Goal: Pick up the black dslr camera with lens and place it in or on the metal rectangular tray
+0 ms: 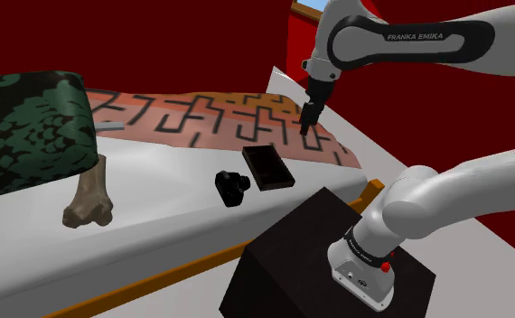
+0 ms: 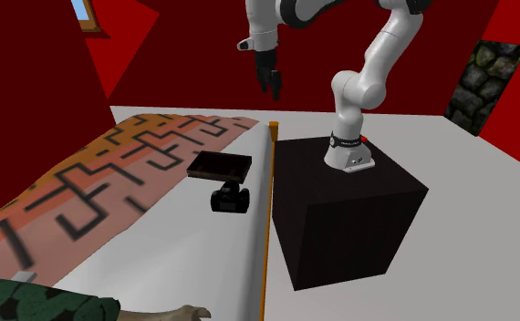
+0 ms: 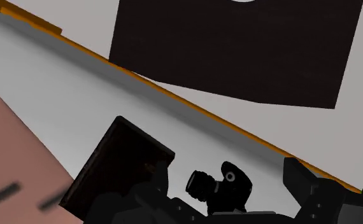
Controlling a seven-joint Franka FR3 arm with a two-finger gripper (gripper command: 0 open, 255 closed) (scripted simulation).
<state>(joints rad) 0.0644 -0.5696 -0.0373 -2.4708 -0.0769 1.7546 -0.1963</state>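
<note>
The black camera with its lens [image 1: 231, 187] sits on the white surface, just beside the near corner of a dark rectangular tray [image 1: 267, 167]. The second exterior view has the camera [image 2: 231, 198] in front of the tray [image 2: 219, 166], close to the orange edge. My gripper [image 1: 308, 122] hangs open well above the surface, past the tray's far end, with nothing between its fingers. It is also high in the second exterior view [image 2: 272, 85]. Through the wrist view the camera [image 3: 234, 184] and tray [image 3: 120, 168] lie far below the spread fingers [image 3: 307, 191].
A patterned orange and black runner [image 1: 220, 113] covers the far side of the surface. A bone-shaped object [image 1: 88, 194] and a green patterned cushion [image 1: 25, 126] lie at the shoulder view's left. An orange rim [image 1: 156, 280] edges the surface beside the black stand [image 1: 328, 262].
</note>
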